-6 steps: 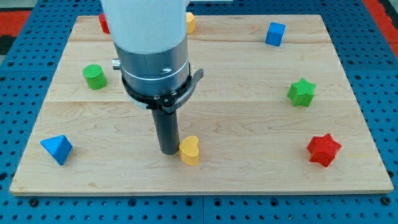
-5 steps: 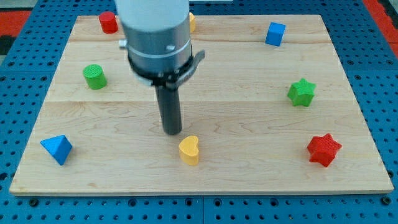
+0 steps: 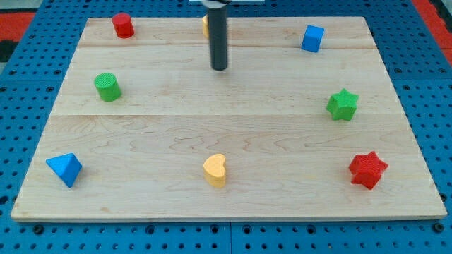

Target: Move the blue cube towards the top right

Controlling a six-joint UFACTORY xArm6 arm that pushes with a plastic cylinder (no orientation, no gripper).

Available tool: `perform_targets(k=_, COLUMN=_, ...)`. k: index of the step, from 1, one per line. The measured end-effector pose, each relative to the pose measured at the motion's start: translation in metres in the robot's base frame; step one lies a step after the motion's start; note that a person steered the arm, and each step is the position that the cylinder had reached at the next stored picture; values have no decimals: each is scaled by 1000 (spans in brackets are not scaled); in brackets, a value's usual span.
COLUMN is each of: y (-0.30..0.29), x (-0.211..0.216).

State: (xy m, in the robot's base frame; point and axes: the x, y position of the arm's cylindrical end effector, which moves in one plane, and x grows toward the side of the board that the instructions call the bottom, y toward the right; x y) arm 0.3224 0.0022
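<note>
Tip: my tip [image 3: 219,68] was set on the far middle of the board [image 3: 233,120], a bare rod end with nothing to open or close, and no block was touched by it.
Behind rod: a yellow block [image 3: 205,26] was partly hidden at the far edge, its shape not made out.
Blue cube: the blue cube [image 3: 312,38] was found near the far right corner, well right of the tip and slightly farther back.
Step in hand: the approach was judged to be under way, with no contact on the cube yet made.
Next move: the tip would need to be brought to the cube's near left side, so that a push runs toward the far right corner; little board remained beyond it.
Right side: a green star [image 3: 342,104] and a red star [image 3: 368,169] were noted.
Near middle: a yellow heart [image 3: 215,170] was noted.
Left side: a red cylinder [image 3: 123,25], a green cylinder [image 3: 107,86] and a blue pyramid [image 3: 64,168] were noted.
</note>
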Motion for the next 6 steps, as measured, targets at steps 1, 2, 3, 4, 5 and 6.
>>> perform_targets(k=1, y=41, x=-17)
perform_targets(k=2, y=85, x=-33)
perform_targets(k=3, y=122, x=-47)
perform_targets(k=4, y=153, x=-55)
perform_targets(k=5, y=178, x=-67)
perform_targets(k=6, y=178, x=-68)
